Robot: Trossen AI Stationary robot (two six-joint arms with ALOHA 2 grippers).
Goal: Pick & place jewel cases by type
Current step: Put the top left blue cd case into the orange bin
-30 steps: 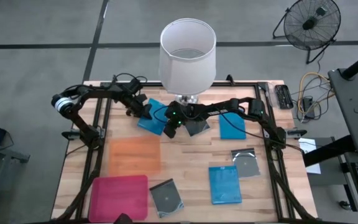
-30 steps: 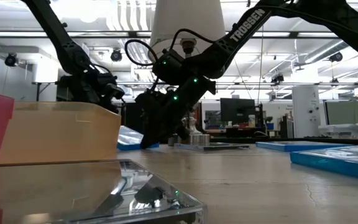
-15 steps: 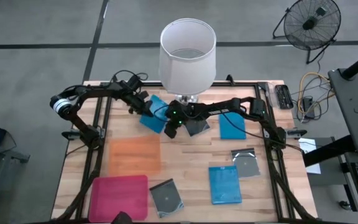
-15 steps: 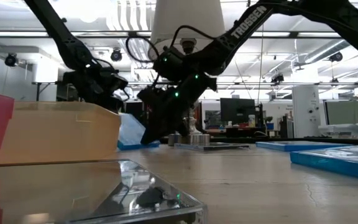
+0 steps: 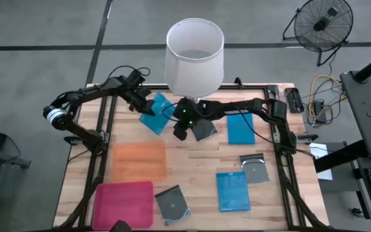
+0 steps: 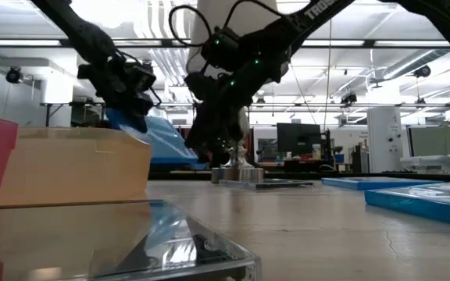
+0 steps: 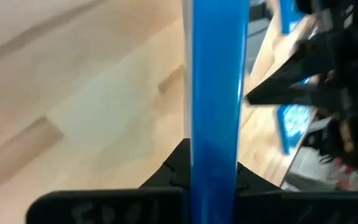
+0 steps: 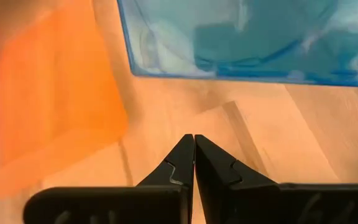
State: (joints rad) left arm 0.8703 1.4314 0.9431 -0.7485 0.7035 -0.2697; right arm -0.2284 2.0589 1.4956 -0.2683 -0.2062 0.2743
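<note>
Left gripper [image 5: 142,105] clamped on blue jewel case [image 5: 155,113], case lifted off table [image 5: 198,161] near far edge, tilted; left wrist view shows case edge-on [image 7: 215,93] between fingers. Right gripper [image 5: 180,132] pinched closed, empty, fingers [image 8: 180,165] touching each other, hovering over wood just beside raised case and next to grey case [image 5: 203,131]. Orange tray [image 5: 140,161] nearby toward front.

Your table [image 5: 198,161]: pale wood planks, smooth matt finish. Blue jewel cases [image 5: 232,190]: glossy plastic; the lifted blue case [image 5: 154,113] looks translucent against the light. Grey jewel cases [image 5: 172,203]: clear, mirror-shiny plastic. Orange tray [image 5: 139,161] and pink tray [image 5: 123,203]: translucent, satin plastic. Your gripper fingers [image 8: 179,165]: matt black plastic.
</note>
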